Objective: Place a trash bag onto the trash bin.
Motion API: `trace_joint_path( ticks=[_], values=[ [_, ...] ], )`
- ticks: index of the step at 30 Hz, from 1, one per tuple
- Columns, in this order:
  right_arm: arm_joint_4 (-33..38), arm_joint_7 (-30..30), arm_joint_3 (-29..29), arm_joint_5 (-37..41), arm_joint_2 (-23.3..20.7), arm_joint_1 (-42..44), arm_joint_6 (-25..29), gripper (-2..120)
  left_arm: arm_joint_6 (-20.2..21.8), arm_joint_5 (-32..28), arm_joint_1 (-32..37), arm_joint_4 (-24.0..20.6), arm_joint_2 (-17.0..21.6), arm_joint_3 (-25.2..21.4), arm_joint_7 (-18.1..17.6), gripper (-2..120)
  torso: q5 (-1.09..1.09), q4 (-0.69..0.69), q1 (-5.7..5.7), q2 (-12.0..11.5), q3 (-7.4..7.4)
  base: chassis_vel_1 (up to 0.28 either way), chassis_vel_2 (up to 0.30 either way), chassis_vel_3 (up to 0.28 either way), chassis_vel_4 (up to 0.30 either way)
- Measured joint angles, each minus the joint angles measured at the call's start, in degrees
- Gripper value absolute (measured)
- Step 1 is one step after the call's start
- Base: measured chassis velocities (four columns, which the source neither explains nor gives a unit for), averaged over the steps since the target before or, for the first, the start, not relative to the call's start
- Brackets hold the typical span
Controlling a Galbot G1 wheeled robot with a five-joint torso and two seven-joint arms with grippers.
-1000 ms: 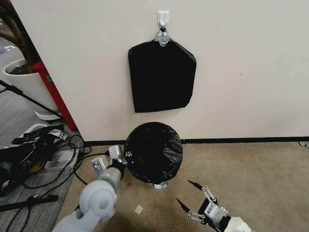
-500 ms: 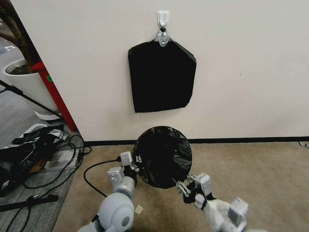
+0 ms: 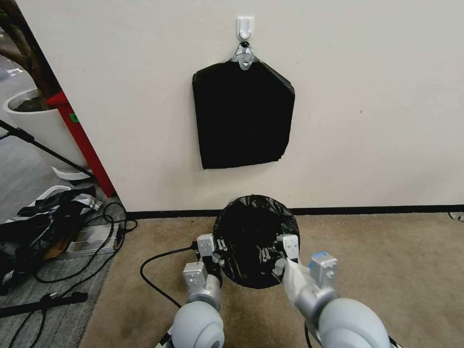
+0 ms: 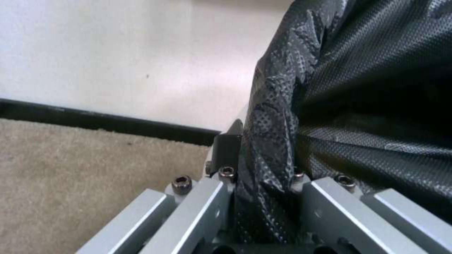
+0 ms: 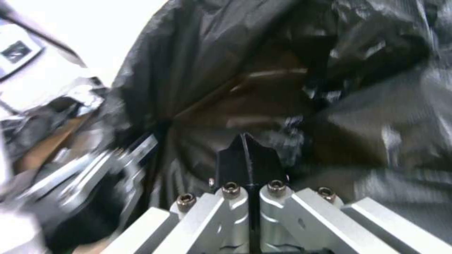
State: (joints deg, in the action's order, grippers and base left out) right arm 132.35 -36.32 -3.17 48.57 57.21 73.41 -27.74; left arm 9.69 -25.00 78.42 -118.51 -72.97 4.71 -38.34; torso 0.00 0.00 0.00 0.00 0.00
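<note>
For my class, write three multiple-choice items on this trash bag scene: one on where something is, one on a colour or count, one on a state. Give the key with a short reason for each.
1. Where is the trash bag?
A. On the wall hook
B. Over the bin by the wall, with the two grippers at it
C. Inside the white planter

2. What colour is the trash bag?
A. Black
B. Cream-white
C. Red

3. What is the left gripper doing?
A. Hanging open, apart from the bag
B. Shut on the bag's film
C. Gripping a cable

Key: 1 B, the bag sits over the bin with the left gripper at its left rim and the right gripper in its mouth. 2 A, its glossy film is black. 3 B, the left wrist view shows film pinched between the fingers.
</note>
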Motion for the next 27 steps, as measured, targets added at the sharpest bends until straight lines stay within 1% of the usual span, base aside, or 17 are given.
trace_joint_path(
  ticks=[1, 2, 6, 10, 19, 27],
  values=[
    [0.0, 0.0, 0.0, 0.0, 0.0, 0.0, 0.0, 0, 0.0, 0.0, 0.0, 0.0, 0.0, 0.0, 0.0, 3, 0.0, 0.0, 0.0, 0.0, 0.0, 0.0, 0.0, 0.0, 0.0],
    [-1.5, -2.4, -1.0, -0.2, 1.1, -1.1, -0.3, 0, -0.1, 0.7, 0.4, 0.0, -0.3, 0.2, 0.0, 3, 0.0, 0.0, 0.0, 0.0, 0.0, 0.0, 0.0, 0.0, 0.0],
    [-4.8, -6.8, -2.5, -0.5, 3.8, -2.6, -1.2, 0, -0.2, 1.8, 0.9, 0.0, -1.0, 0.3, 0.1, 3, -0.01, -0.01, 0.0, 0.0, 0.0, 0.0, 0.0, 0.0, 0.0],
    [-6.2, -8.2, -3.4, -0.7, 5.3, -3.1, -2.1, 0, -0.4, 2.8, 1.5, 0.0, -1.5, 0.9, 0.3, 3, 0.0, -0.01, 0.0, 0.0, 0.0, 0.0, 0.0, 0.0, 0.0],
    [-10.3, -9.1, -4.5, -3.7, 7.1, -3.4, -4.6, 0, -2.0, 7.0, 4.8, 0.1, -2.6, 3.4, 2.0, 3, -0.01, -0.01, 0.0, 0.0, 0.0, 0.0, 0.0, 0.0, 0.0],
    [-13.8, -8.8, -5.6, -6.1, 8.4, -3.9, -5.8, 0, -2.5, 8.8, 6.7, -0.8, -2.6, 3.6, 2.8, 3, 0.0, 0.0, 0.0, 0.0, 0.0, 0.0, 0.0, 0.0, 0.0]
  ],
)
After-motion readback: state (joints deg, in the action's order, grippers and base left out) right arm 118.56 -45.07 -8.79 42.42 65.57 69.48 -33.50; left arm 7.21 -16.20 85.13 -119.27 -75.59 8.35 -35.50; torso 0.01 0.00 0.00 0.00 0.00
